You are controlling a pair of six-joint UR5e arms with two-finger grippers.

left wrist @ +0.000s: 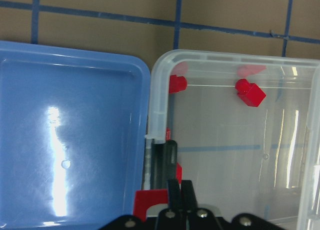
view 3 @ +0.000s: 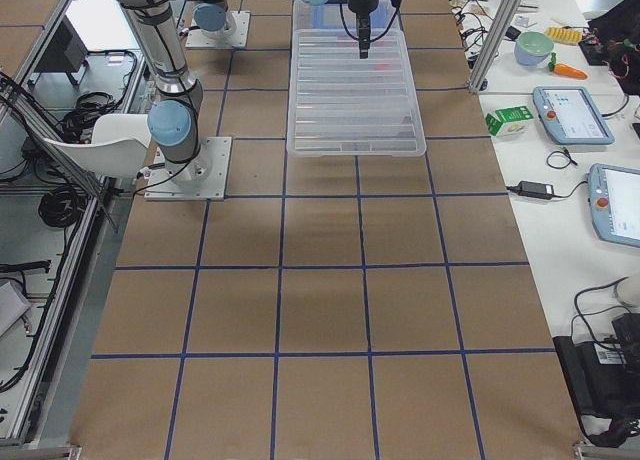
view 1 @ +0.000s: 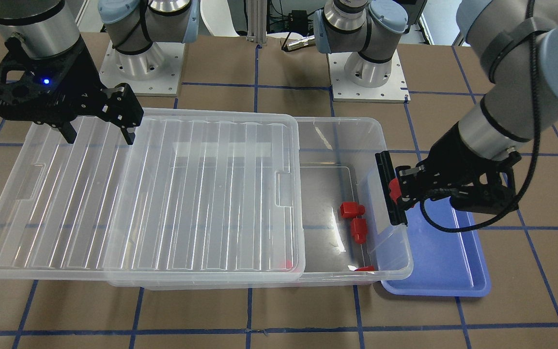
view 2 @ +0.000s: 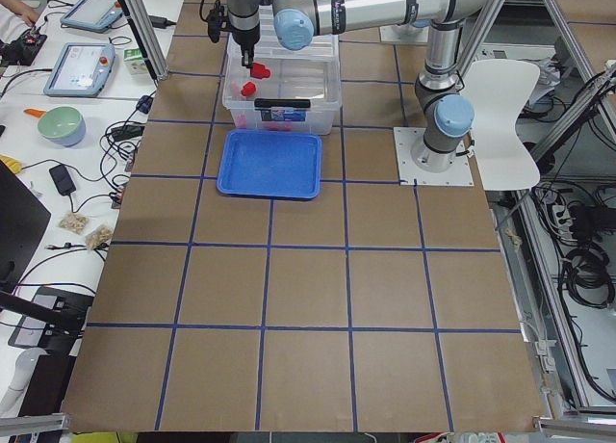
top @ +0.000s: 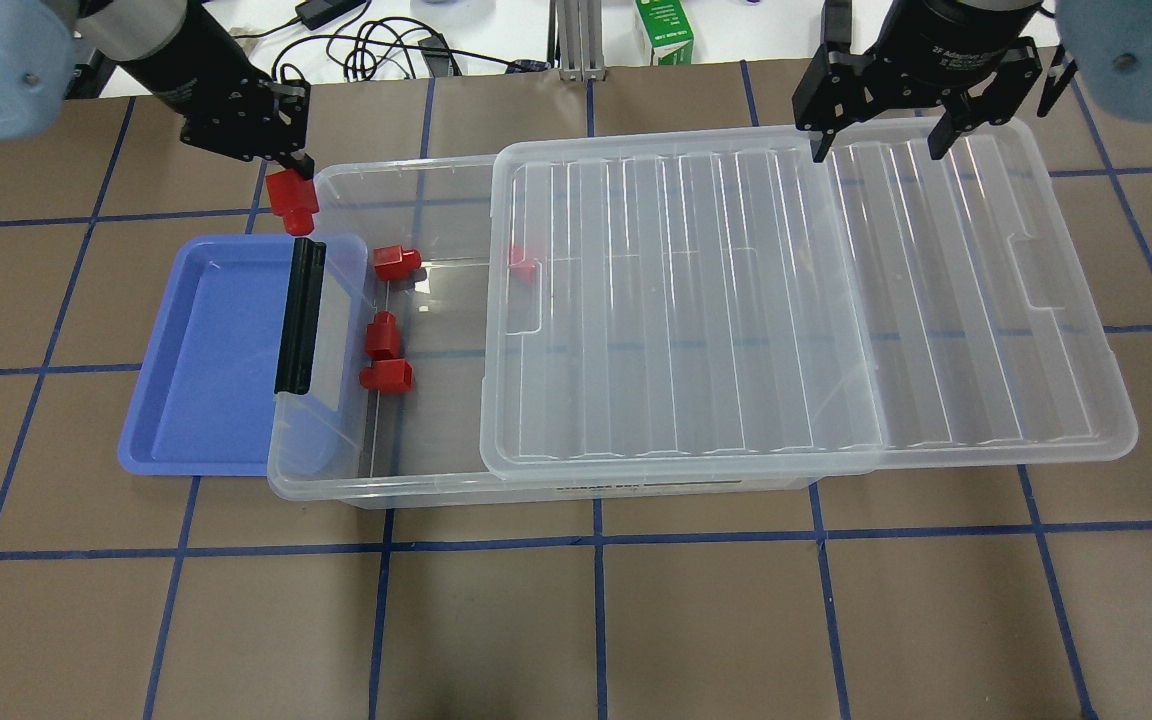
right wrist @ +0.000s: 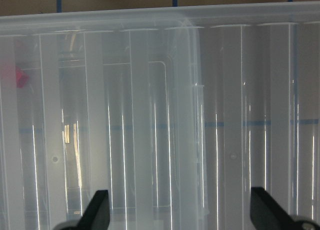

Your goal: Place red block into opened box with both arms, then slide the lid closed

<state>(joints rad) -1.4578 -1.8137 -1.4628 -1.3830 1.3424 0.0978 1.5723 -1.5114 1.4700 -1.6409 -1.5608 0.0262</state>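
My left gripper [top: 288,185] is shut on a red block [top: 292,205] and holds it above the far left corner of the box [top: 336,487], beside the black bar [top: 298,315]. From the front, that red block [view 1: 394,190] shows between the fingers of the left gripper [view 1: 397,191]. Several more red blocks [top: 381,335] lie inside the box's uncovered left part. The lid [top: 786,300] covers the rest and overhangs the box's right end. My right gripper [top: 876,150] hangs open over the lid's far edge, with nothing between its fingers.
A shallow blue tray [top: 206,360] lies against the box's left end, partly under it. The arm bases [view 1: 141,68] stand behind the box. Cables and a green carton [top: 664,30] lie on the bench beyond the table's far edge.
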